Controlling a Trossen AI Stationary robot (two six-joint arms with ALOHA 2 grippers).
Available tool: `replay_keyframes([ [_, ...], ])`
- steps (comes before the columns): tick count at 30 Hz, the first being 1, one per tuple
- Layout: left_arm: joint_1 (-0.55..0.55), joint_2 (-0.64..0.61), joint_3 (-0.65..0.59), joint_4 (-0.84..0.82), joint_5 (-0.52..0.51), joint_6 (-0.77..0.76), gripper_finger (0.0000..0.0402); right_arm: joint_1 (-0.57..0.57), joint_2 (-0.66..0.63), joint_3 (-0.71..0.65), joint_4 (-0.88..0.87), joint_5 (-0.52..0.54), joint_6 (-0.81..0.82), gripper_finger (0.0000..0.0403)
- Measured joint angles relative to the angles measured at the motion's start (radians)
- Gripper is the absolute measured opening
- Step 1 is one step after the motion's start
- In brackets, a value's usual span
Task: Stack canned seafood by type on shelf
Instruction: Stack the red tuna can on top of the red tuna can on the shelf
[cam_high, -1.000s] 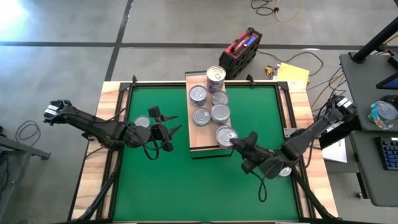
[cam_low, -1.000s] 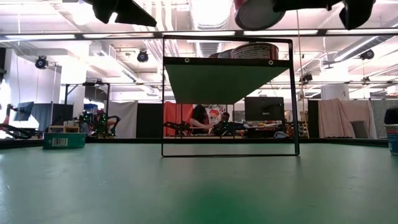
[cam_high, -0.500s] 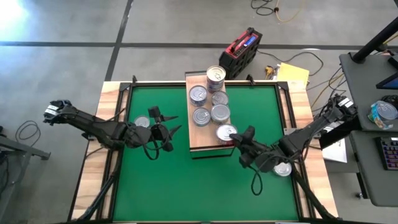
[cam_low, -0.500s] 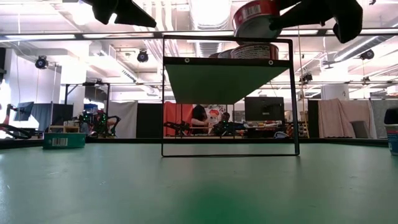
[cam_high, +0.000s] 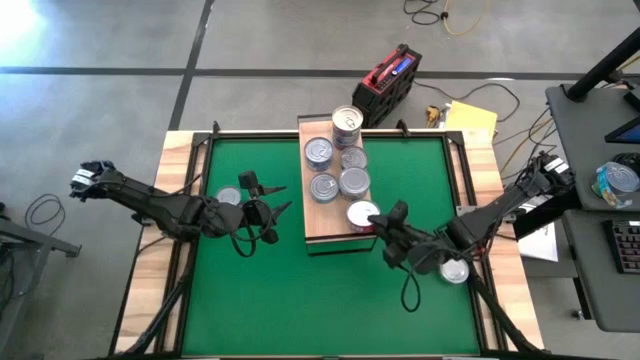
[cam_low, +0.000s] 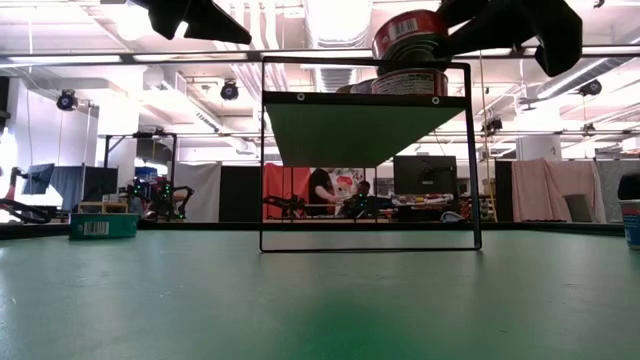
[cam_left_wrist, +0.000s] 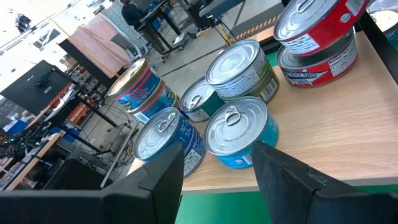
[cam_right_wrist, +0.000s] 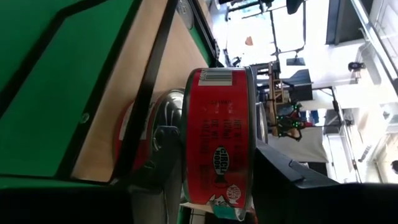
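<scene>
Red tin (cam_high: 362, 213) in R pincer (cam_high: 381, 229) moved over shelf (cam_high: 316, 224) near edge

The high view looked straight down on the surface (cam_high: 250, 290); the low one sat level with it, facing the room. Both wrist views pressed close, sharing the shelf (cam_left_wrist: 348, 118) and its red-labelled tin (cam_right_wrist: 217, 137).

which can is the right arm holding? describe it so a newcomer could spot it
On the light-wood shelf at the middle of the green mat, look at the end nearest the arms. The right gripper holds a red-labelled can tilted just above another red-labelled can. It is the only can held in the air.
</scene>
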Motion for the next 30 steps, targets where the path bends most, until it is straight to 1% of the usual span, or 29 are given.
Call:
replay_keyframes([
  [4, 0.0, 0.0, 0.0, 0.0, 0.0, 0.0, 0.0174, -0.012, 0.0, 0.0, 0.0, 0.002, 0.012, 0.0134],
  [8, 0.0, 0.0, 0.0, 0.0, 0.0, 0.0, 0.0174, -0.016, 0.0, 0.0, 0.001, 0.001, 0.012, 0.0159],
  [10, 0.0, 0.0, 0.0, 0.0, 0.0, 0.0, 0.0174, -0.017, 0.0, 0.0, 0.001, 0.002, 0.009, 0.0164],
  [21, 0.0, 0.0, 0.0, 0.0, 0.0, 0.003, 0.0174, -0.016, 0.0, 0.0, 0.009, -0.007, -0.014, 0.0153],
  [30, 0.001, 0.0, 0.0, 0.0, 0.0, 0.003, 0.0174, -0.016, 0.0, -0.001, 0.041, -0.007, -0.031, 0.0205],
])
